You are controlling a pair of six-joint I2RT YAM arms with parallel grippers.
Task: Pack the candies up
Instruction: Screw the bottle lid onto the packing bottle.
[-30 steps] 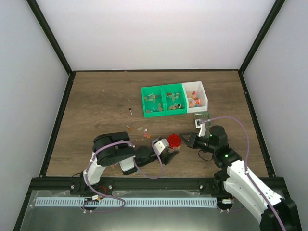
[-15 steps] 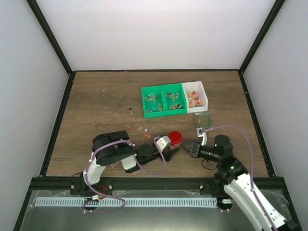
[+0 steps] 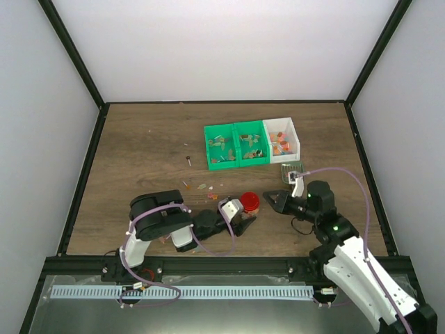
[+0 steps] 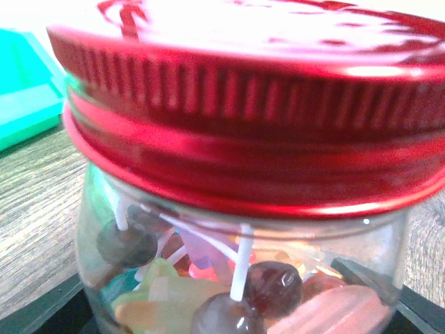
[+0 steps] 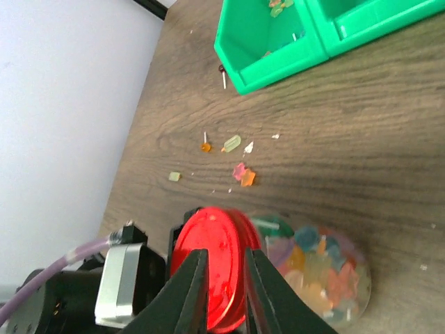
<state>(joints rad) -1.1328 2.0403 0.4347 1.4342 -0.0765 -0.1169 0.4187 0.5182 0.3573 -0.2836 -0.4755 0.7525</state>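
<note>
A glass jar [image 4: 208, 257] with a red lid [image 4: 250, 104] on it holds mixed candies [image 4: 278, 285], some on white sticks. My left gripper [image 4: 240, 306] is shut on the jar's lower body, with its black fingers [image 4: 66, 309] showing at both sides. In the top view the lid [image 3: 249, 202] sits between the arms, with the left gripper [image 3: 243, 217] below it. My right gripper [image 5: 226, 252] hovers just right of the lid [image 5: 212, 236], jaws slightly apart and holding nothing. Loose candies [image 5: 243, 174] lie on the wood.
Two green bins [image 3: 236, 146] and a white bin [image 3: 281, 139] with sweets stand at the back. A green slotted scoop [image 3: 292, 169] lies beside the right arm. A lollipop [image 3: 188, 161] and scattered sweets [image 3: 203, 186] lie left of the jar.
The right gripper drew back toward the near edge, then swung up to the lid again, and its jaws have parted a little. The left gripper and jar have barely shifted.
</note>
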